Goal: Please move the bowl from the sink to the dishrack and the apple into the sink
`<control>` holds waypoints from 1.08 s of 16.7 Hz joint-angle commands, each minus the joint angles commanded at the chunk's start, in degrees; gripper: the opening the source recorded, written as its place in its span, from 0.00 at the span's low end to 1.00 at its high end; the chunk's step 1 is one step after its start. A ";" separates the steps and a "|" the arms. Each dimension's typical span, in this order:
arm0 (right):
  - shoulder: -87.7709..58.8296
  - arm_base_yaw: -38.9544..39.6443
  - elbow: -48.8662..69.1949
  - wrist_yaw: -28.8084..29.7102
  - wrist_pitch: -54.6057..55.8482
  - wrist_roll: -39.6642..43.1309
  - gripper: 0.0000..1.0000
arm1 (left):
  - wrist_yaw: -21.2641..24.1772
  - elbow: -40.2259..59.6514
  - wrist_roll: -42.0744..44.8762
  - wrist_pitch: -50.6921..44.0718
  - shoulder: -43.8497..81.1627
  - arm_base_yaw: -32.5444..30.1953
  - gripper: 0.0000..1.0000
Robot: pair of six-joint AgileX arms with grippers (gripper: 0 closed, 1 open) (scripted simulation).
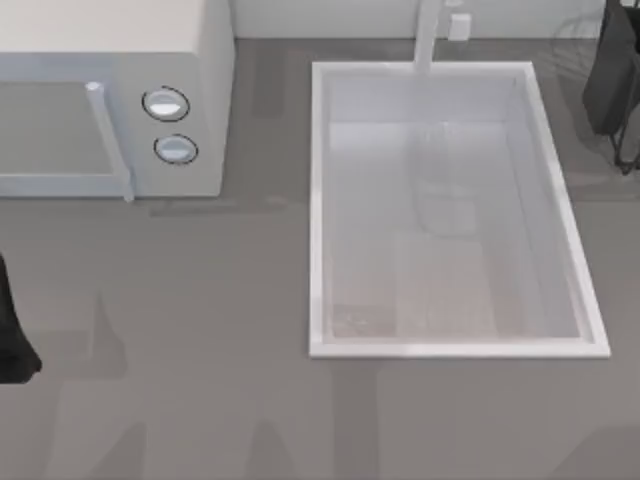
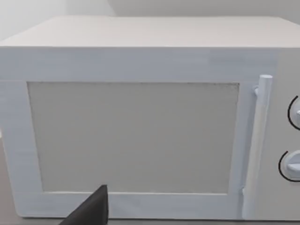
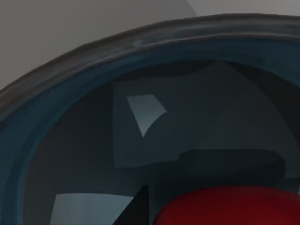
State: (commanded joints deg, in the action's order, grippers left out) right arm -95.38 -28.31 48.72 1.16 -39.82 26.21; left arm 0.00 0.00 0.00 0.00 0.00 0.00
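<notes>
The white sink (image 1: 318, 210) lies right of the table's middle, its basin bare, with the tap post (image 1: 428, 35) at its far rim. My right gripper (image 1: 612, 90) is out of the top view; at the far right corner are the thin grey wires of the dishrack (image 1: 575, 38). The right wrist view looks from very close into the bowl (image 3: 70, 122), showing its teal inside and dark rim. The red apple (image 3: 229, 206) shows as a rounded patch against the bowl's inside. My left gripper (image 1: 10, 345) is parked at the table's left edge.
A white microwave (image 1: 110, 90) with two round knobs (image 1: 166, 104) stands at the far left, and the left wrist view faces its door (image 2: 133, 136) and handle (image 2: 258, 140). Grey tabletop spreads in front of the microwave and the sink.
</notes>
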 joint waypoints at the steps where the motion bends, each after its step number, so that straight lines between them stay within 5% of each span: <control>1: 0.28 -0.01 0.71 0.01 -0.76 0.06 0.00 | 0.00 0.00 0.00 0.00 0.00 0.00 1.00; 10: 7.58 -0.25 14.79 0.01 -22.93 0.34 0.00 | 0.00 0.00 0.00 0.00 0.00 0.00 1.00; 18: 7.71 1.53 15.52 0.55 -22.14 -0.18 0.00 | 0.00 0.00 0.00 0.00 0.00 0.00 1.00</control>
State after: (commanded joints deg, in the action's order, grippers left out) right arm -87.67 -26.77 64.23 1.70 -61.96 26.03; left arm 0.00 0.00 0.00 0.00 0.00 0.00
